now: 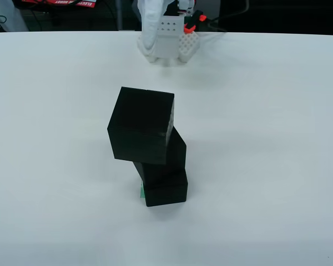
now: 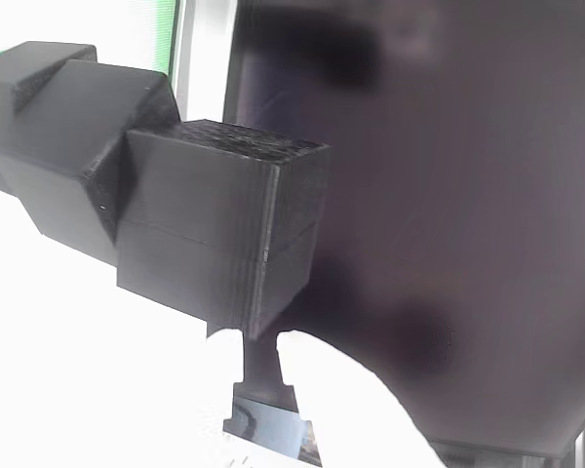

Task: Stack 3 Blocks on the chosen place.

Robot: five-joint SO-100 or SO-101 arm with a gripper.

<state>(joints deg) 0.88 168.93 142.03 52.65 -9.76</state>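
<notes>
Blocks first, since they sit closest to us in the view from the front: three matte black cubes are stacked on the white bench point(image 1: 55, 166), and the stack is pretty wonky. The bottom block point(image 1: 166, 191) sits flat, with a thin sliver of the green patch point(image 1: 141, 191) peeking out at its lower left edge, so we read the stack as standing on the chosen place. The middle block point(image 1: 175, 152) is twisted relative to the bottom one and looks tilted. The top block point(image 1: 141, 124) is rotated again and overhangs to the left in this view, mostly hiding the middle one.

Further back, at the far edge of the bench, we see the white gripper point(image 1: 166, 39) with an orange bit beside it, well apart from the stack. Behind that it's just dark background with some red stuff at the top left.

The view that rides on the gripper is turned sideways, so the stack runs across the picture. Here the nearest cube point(image 2: 214, 234) fills the middle, the next one point(image 2: 68, 156) is skewed behind it, and a green strip point(image 2: 161, 39) shows at the top. The gripper point(image 2: 260, 363) sits at the bottom as blown-out white shapes just below the nearest cube, with a narrow gap between them and nothing in it. Whether it's touching the cube we honestly can't tell, but the jaws look parted, not clamped on anything.
</notes>
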